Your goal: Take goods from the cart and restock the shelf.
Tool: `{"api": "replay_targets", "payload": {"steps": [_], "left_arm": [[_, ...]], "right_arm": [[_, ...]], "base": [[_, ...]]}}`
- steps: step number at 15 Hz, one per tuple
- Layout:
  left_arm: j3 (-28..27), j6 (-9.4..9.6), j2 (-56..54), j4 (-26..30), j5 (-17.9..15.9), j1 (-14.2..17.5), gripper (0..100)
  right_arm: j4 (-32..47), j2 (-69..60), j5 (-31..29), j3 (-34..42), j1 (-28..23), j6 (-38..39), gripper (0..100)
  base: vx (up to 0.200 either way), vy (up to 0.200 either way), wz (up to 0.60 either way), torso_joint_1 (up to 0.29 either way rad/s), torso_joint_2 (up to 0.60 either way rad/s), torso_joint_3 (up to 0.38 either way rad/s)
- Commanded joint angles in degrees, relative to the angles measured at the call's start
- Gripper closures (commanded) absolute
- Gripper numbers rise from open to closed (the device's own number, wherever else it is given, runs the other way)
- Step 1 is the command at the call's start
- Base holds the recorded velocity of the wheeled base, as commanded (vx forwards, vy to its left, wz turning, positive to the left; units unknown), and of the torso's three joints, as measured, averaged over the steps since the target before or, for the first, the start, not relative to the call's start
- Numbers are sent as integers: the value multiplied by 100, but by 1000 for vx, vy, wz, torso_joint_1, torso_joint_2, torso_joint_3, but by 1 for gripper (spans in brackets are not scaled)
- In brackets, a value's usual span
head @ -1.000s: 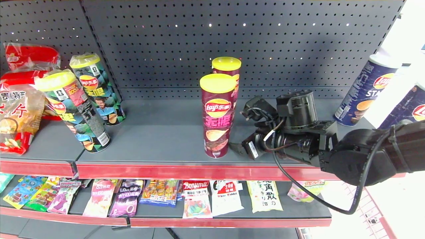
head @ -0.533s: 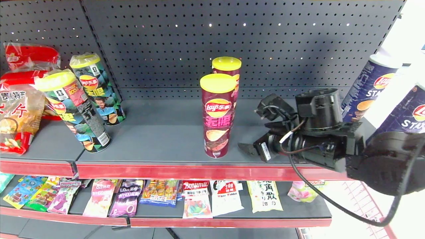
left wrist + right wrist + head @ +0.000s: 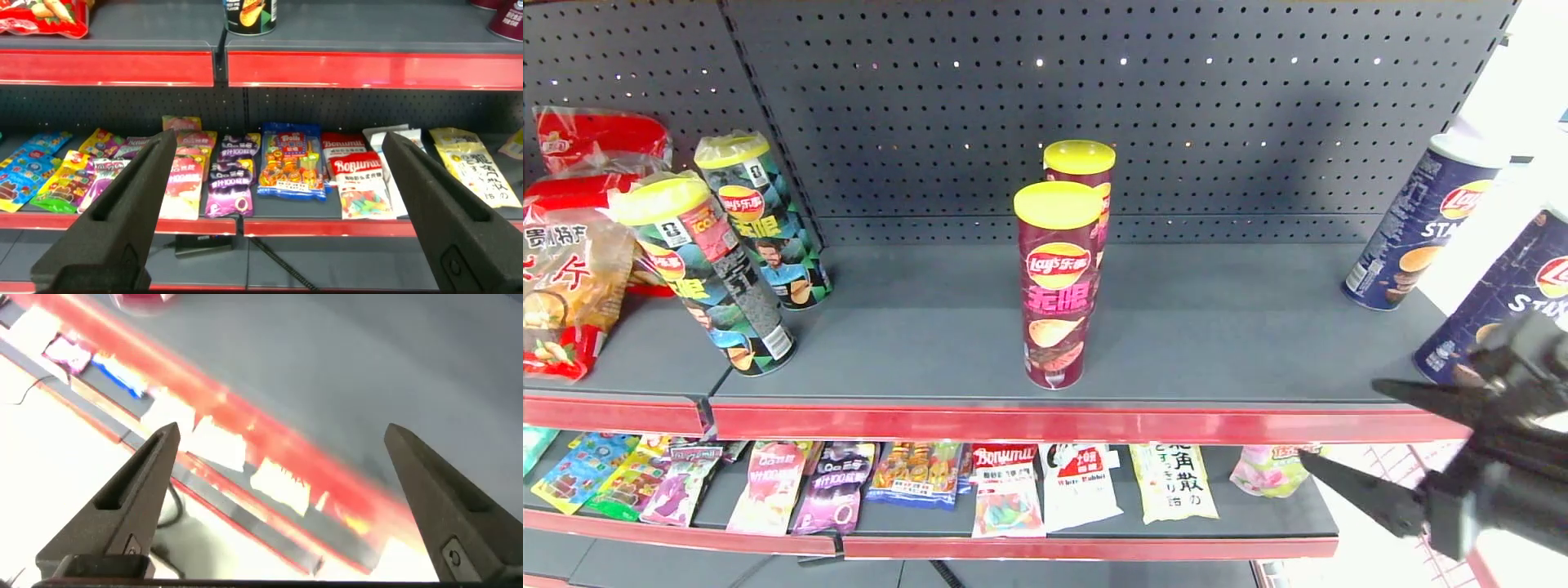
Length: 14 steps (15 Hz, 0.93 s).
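— Where does the shelf (image 3: 1217,327) leave room?
— Between the maroon can (image 3: 1055,286), upright near the front edge at mid-length, and the blue can (image 3: 1494,302) at the front right corner.
— The hands?
— The right hand (image 3: 1339,420) hangs off that corner, spread and empty. The left hand (image 3: 279,137), spread too, faces snack packets (image 3: 286,159) on the lower shelf (image 3: 343,227).
— Labels?
— A chip picture under a yellow lid (image 3: 1058,204).

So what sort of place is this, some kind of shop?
Probably a shop aisle, or a mock-up of one: a grey shelf with a red front strip and pegboard back, upright crisp tubes on it, and snack packets laid out on the lower shelf.
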Motion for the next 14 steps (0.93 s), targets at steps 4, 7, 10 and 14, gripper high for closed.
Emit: {"api": "replay_targets", "payload": {"steps": [4,7,10,14], "left_arm": [[0,-4,0,0,1,1,0],[0,-4,0,0,1,1,0],[0,-4,0,0,1,1,0],[0,-4,0,0,1,1,0]], "right_arm": [[2264,-4519,885,1200,-3534,100,0],[2247,-5134,824,1551,-3806,214,0],[2018,-5609,253,1964,-3806,267,0],[1579,-5600,-143,2281,-3806,751,0]], "base": [[0,0,0,0,0,0],[0,0,0,0,0,0],[0,0,0,0,0,0],[0,0,0,0,0,0]]}}
